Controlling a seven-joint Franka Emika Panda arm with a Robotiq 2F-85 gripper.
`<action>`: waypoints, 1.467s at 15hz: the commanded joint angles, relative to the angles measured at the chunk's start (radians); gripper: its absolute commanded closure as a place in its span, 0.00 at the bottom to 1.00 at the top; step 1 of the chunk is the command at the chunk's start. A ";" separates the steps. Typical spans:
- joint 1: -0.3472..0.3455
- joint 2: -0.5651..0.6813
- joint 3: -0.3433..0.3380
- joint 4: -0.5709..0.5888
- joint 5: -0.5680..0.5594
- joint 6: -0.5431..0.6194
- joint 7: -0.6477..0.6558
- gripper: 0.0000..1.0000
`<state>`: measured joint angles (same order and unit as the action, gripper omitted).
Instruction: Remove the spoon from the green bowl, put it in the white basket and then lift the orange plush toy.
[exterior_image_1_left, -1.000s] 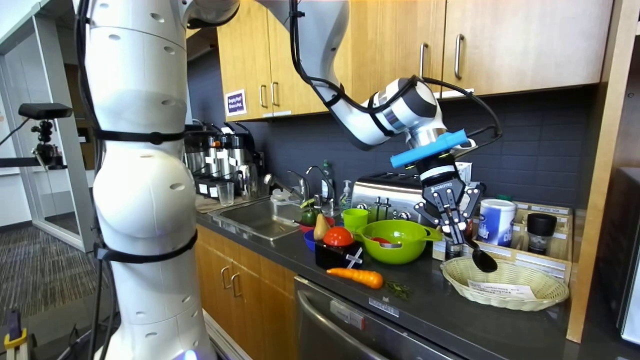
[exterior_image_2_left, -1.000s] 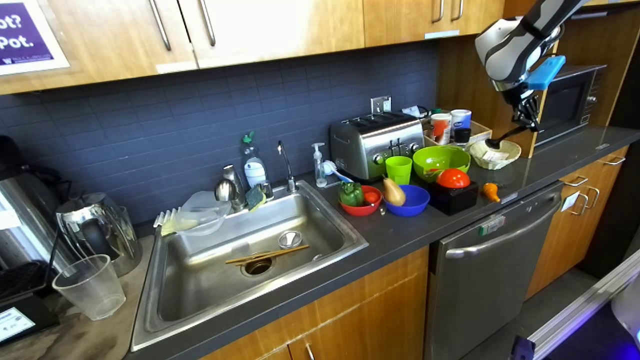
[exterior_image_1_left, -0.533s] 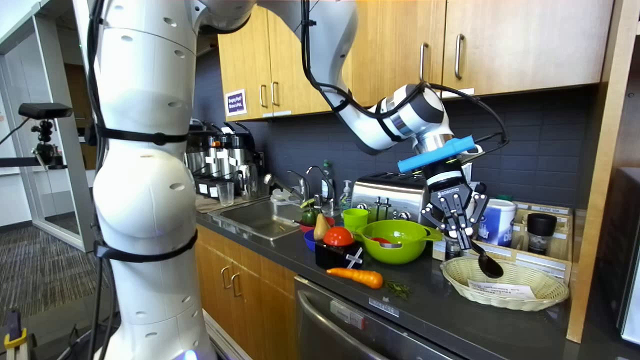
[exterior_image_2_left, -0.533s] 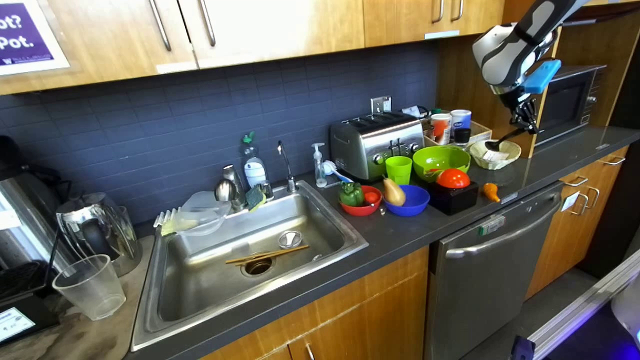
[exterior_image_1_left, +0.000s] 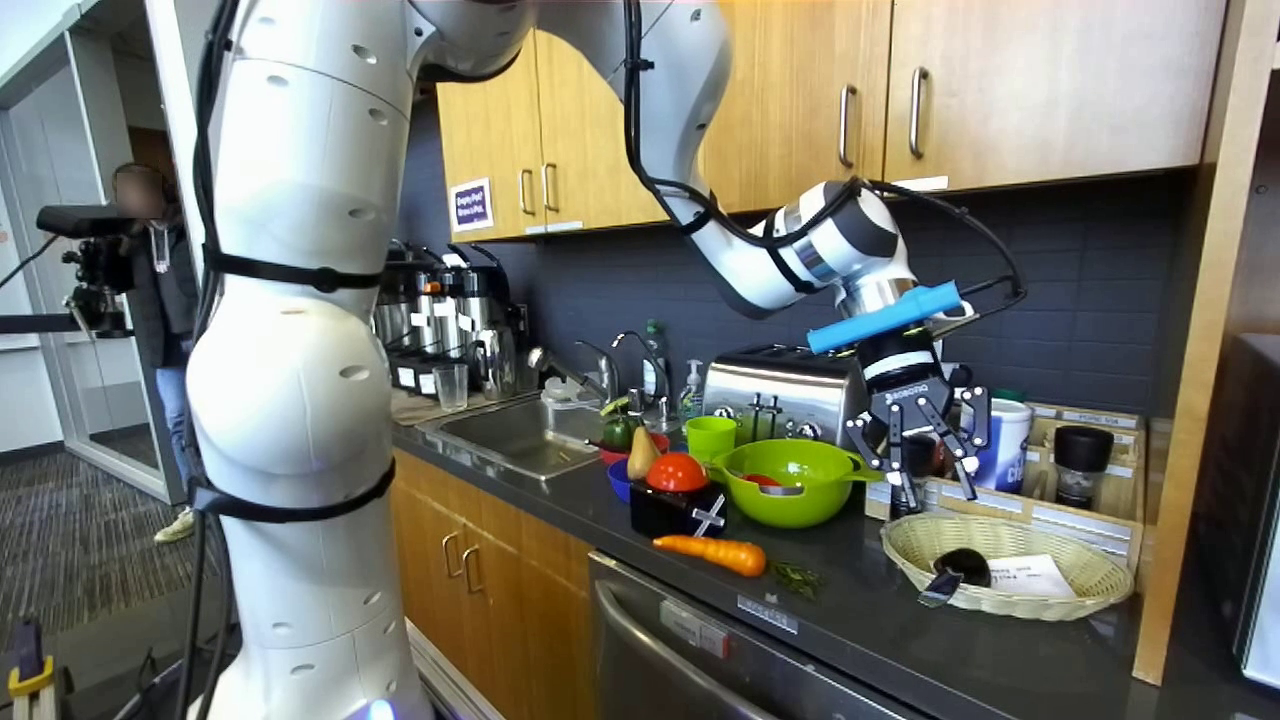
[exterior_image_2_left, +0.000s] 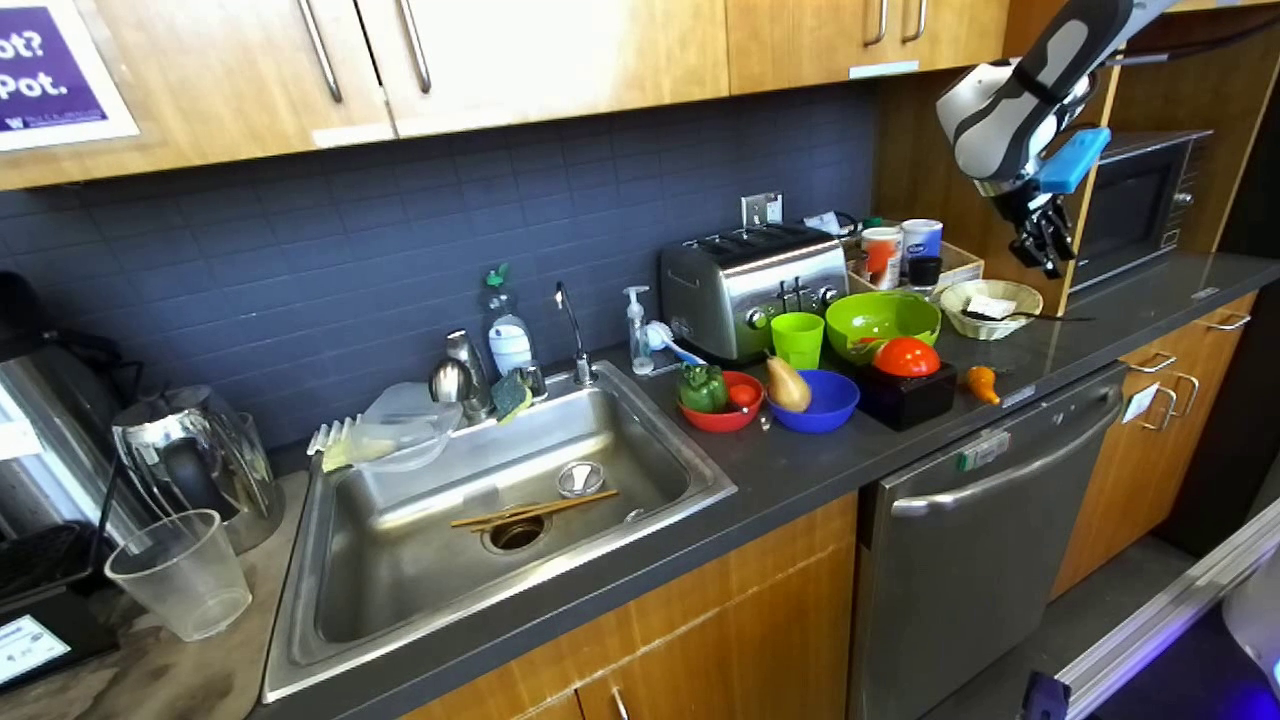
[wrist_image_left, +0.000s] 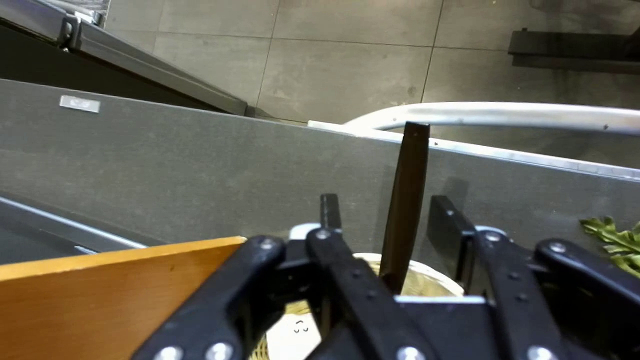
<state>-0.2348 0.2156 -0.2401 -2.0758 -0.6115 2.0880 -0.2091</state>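
Panda arm (exterior_image_1_left: 290, 390), in an exterior view: lower column (exterior_image_1_left: 310, 580) near upright, bend at top frame edge, forearm (exterior_image_1_left: 690, 90) slanting down to wrist (exterior_image_1_left: 850, 235). Claw (wrist_image_left: 386, 216) hangs below it, tips down, slightly tilted. Wrist view: jaws well apart, wide gap between fingertips (wrist_image_left: 330, 211), roughly level with each other.

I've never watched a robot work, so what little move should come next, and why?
Probably lift the gripper straight up: it stands open above the white basket, where the spoon lies, handle showing between the fingers in the wrist view; moving sideways might knock it.
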 joint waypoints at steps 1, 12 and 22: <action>-0.001 0.016 0.003 0.030 0.012 -0.042 -0.014 0.18; 0.008 -0.128 0.050 -0.085 0.107 0.044 -0.138 0.00; 0.034 -0.310 0.064 -0.293 0.427 0.237 -0.524 0.00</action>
<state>-0.2185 -0.0115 -0.1730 -2.2836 -0.2562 2.2808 -0.6255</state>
